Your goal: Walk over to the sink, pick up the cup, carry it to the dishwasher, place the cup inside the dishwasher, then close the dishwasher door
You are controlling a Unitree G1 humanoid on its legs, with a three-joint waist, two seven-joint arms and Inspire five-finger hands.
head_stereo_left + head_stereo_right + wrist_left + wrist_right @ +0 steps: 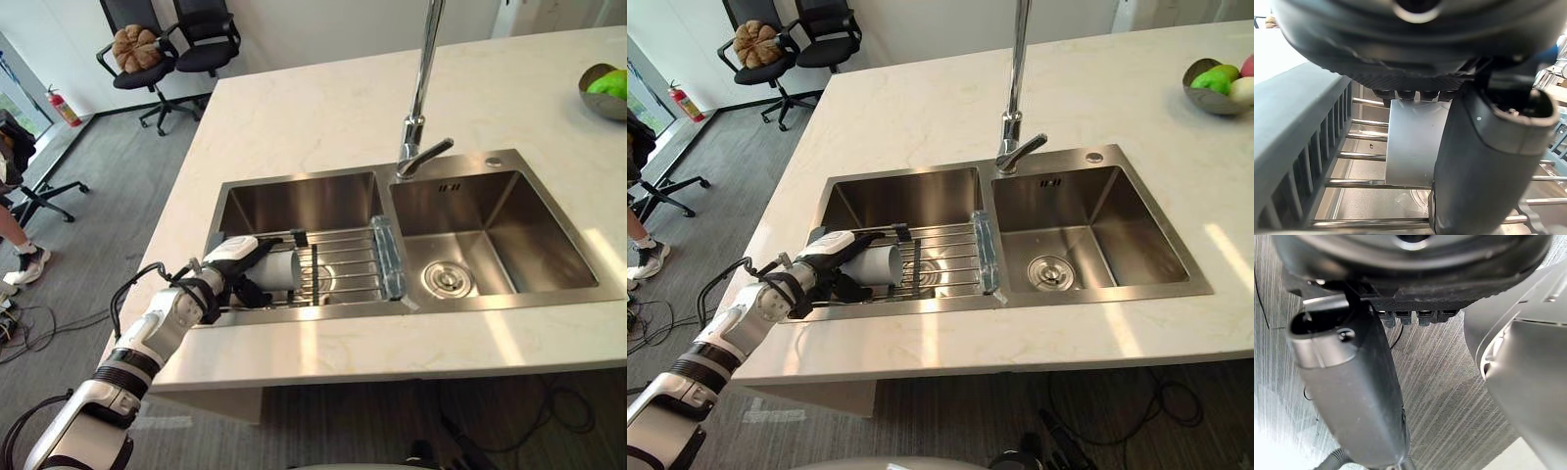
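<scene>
Left hand [231, 262] open around cup [1413, 147] on rack [350, 260]; thumb [1484, 166] plain from wrist view.

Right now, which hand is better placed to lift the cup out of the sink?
Left. The left hand is open around the cup, which lies on its side on the wire rack in the sink's left basin. The right hand hangs over the floor, away from the sink.

brushed steel sink [549, 240], glossy pale stone counter [323, 108]
</scene>
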